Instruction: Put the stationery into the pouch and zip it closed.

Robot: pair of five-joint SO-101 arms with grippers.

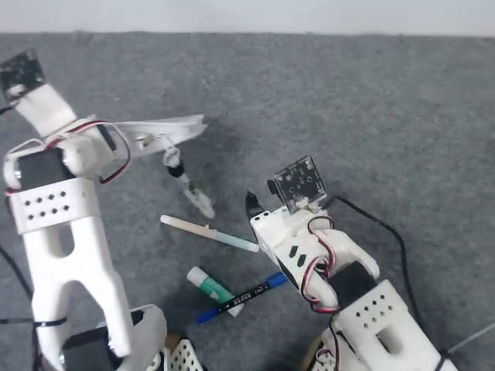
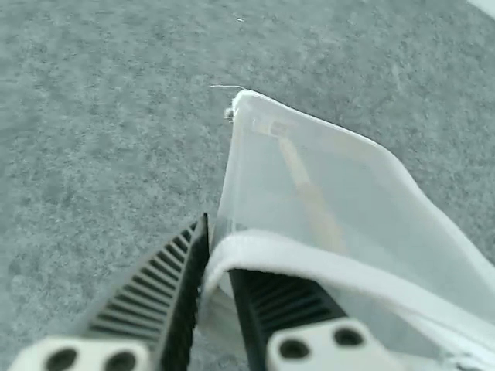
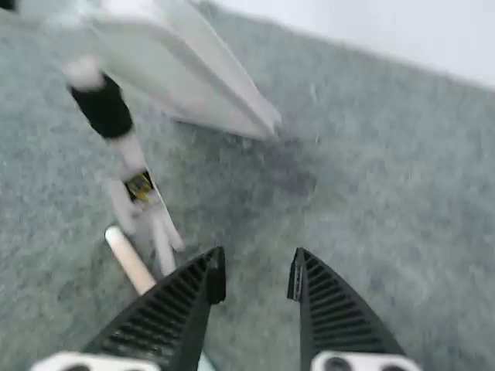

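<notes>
Left gripper (image 2: 219, 259) clenched on translucent pouch (image 2: 340, 193) by its white hem; right gripper (image 3: 255, 274) parted above fuzzy grey mat (image 3: 387, 178).

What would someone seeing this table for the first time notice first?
The eye goes first to the white pouch, held up over the grey table by the left gripper, which is shut on its rim. Next come the loose pieces lying near the open right gripper: a white pen, a glue stick and a blue pen.
</notes>
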